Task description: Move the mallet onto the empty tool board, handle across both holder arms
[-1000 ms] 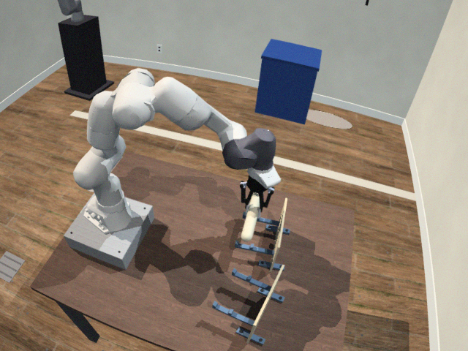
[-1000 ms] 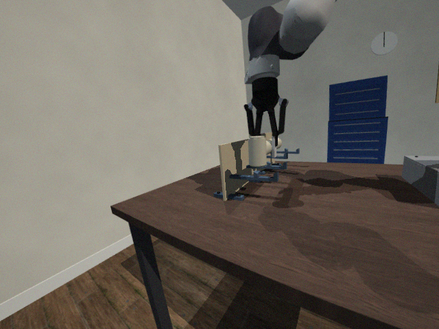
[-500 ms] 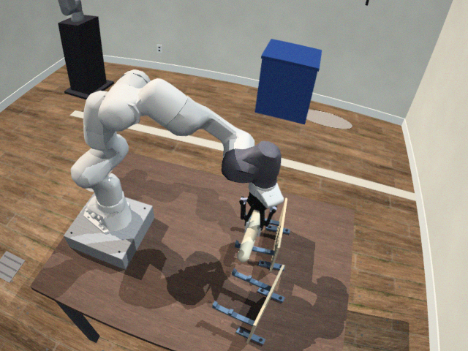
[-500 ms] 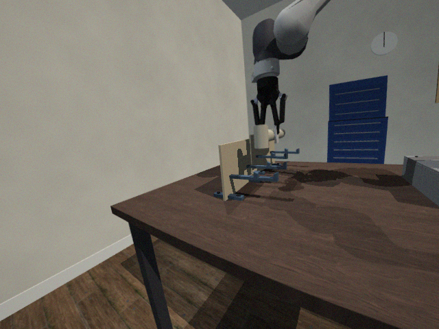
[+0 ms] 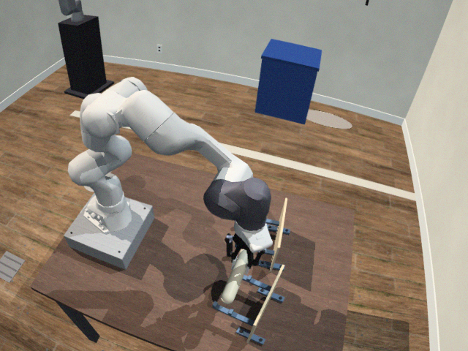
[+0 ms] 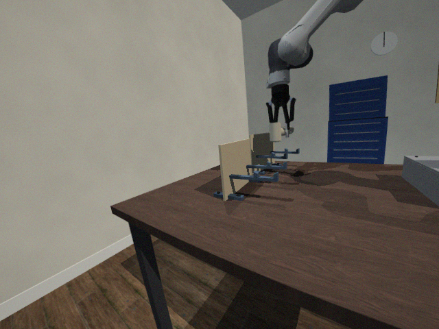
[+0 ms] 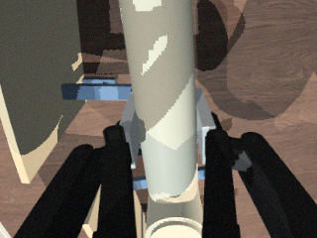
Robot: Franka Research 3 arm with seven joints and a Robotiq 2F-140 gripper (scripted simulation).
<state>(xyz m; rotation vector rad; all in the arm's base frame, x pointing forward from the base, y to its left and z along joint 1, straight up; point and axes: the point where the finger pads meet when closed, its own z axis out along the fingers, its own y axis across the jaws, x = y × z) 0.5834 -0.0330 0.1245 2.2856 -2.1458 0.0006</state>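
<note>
My gripper (image 5: 243, 259) (image 6: 280, 125) (image 7: 166, 105) is shut on the mallet's cream handle (image 5: 234, 281) (image 6: 274, 133) (image 7: 158, 59) and holds it in the air, well above the table (image 5: 113, 287) (image 6: 319, 229). The handle runs along the front of the two tool boards, and its rounded end points toward the near board (image 5: 265, 306) (image 6: 235, 162). The far board (image 5: 280, 227) (image 6: 264, 141) stands behind it. Blue holder arms (image 5: 232, 314) (image 6: 253, 177) (image 7: 93, 90) stick out from both boards below the handle. The mallet's head is hidden under my wrist.
The arm's grey base block (image 5: 109, 234) (image 6: 422, 173) sits at the table's other side. The boards stand upright near the table's edge by the cream wall. A blue cabinet (image 5: 287, 81) stands on the floor beyond the table.
</note>
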